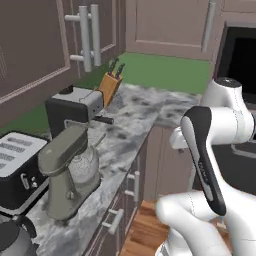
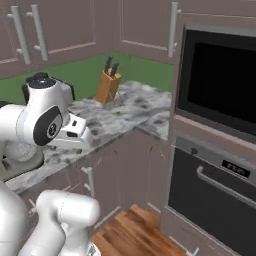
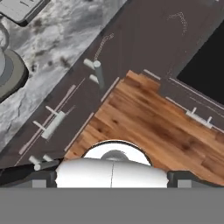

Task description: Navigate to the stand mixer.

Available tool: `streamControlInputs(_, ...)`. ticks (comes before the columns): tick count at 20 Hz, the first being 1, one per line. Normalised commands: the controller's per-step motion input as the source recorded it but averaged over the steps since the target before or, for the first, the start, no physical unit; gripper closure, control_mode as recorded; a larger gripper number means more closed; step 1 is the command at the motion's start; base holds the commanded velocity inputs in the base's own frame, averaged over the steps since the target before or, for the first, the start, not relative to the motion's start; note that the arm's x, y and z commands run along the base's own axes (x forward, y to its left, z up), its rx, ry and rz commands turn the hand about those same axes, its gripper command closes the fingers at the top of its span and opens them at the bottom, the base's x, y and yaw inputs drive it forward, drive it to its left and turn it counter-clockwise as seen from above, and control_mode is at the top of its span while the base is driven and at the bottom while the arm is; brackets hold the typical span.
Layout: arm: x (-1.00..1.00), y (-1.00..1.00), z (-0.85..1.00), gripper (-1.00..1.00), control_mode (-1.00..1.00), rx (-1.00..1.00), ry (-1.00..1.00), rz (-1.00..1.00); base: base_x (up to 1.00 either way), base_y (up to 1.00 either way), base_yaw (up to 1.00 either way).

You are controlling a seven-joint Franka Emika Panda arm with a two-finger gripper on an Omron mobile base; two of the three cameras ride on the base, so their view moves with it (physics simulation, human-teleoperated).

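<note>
1. Stand mixer (image 1: 67,170): sits on the marble counter (image 1: 135,120), low and to the left in the left base view. Its rounded head points along the counter toward the knife block, with the shiny bowl tucked under the head.
2. Neighbours on the counter: a black toaster (image 1: 17,170) just beside the mixer on its left, a kettle (image 1: 15,240) near the bottom corner, a dark boxy appliance (image 1: 72,107) behind it, and a knife block (image 1: 110,85) well beyond, toward the green back wall.
3. Right base view: the arm covers most of the mixer; only the base and part of the bowl (image 2: 20,155) show behind the white links.
4. Hand view: the camera looks down at the wood floor (image 3: 153,127) and the cabinet fronts; the rim of the mixer's base (image 3: 11,74) shows at the left edge.
5. Gripper: fingertips not discernible, so I cannot tell whether they are spread or pressed together.
6. Key relation (judgement): the mixer lies left of the arm and somewhat ahead, so the base should shift left along the counter to face it squarely.
7. Oven (image 2: 215,150) stands to the right, away from the goal.
</note>
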Motion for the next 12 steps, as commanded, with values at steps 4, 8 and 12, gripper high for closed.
streamControlInputs(4, 0.00, 0.00, 0.00, -1.00, 1.00, 0.00, 0.00, 0.00, 0.08, -0.55, 0.90)
streamControlInputs(8, 0.00, 0.00, 0.00, -1.00, 1.00, 0.00, 0.00, 0.00, -0.45, -0.39, 0.92)
streamControlInputs(12, 0.00, 0.00, 0.00, -1.00, 1.00, 0.00, 0.00, 0.00, 0.55, -0.28, 0.69)
